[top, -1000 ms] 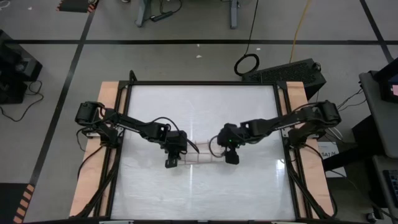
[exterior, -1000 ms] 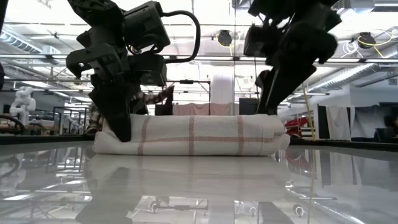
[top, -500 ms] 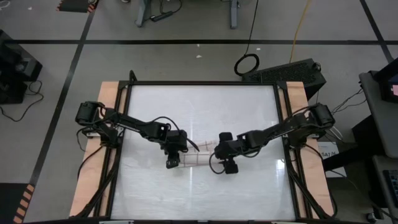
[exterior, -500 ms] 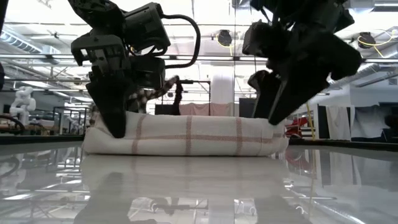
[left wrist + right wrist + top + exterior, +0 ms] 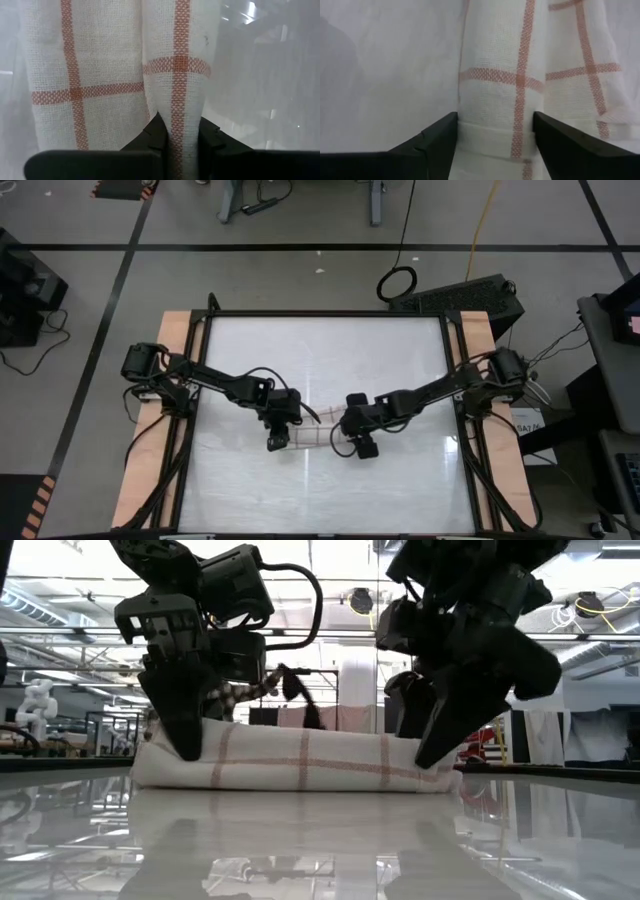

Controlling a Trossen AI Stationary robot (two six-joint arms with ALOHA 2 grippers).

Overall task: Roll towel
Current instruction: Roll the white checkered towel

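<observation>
1. The towel [image 5: 315,436] is lying as a short, low roll across the middle of the table [image 5: 325,345], toward its near half.
2. The left gripper [image 5: 172,145] is pinching a fold at the roll's left end, fingers closed on the cloth.
3. The right gripper [image 5: 492,135] is straddling the roll's right end, fingers spread wide on either side.

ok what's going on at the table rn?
Both arms are working on the towel, which lies as a long roll mid-table. The left gripper is shut on a fold of cloth at the roll's left end. The right gripper is at the other end, its wide-set fingers straddling the roll; whether they press it, I cannot tell. In the low view the roll looks mostly formed and lies flat on the table.
</observation>
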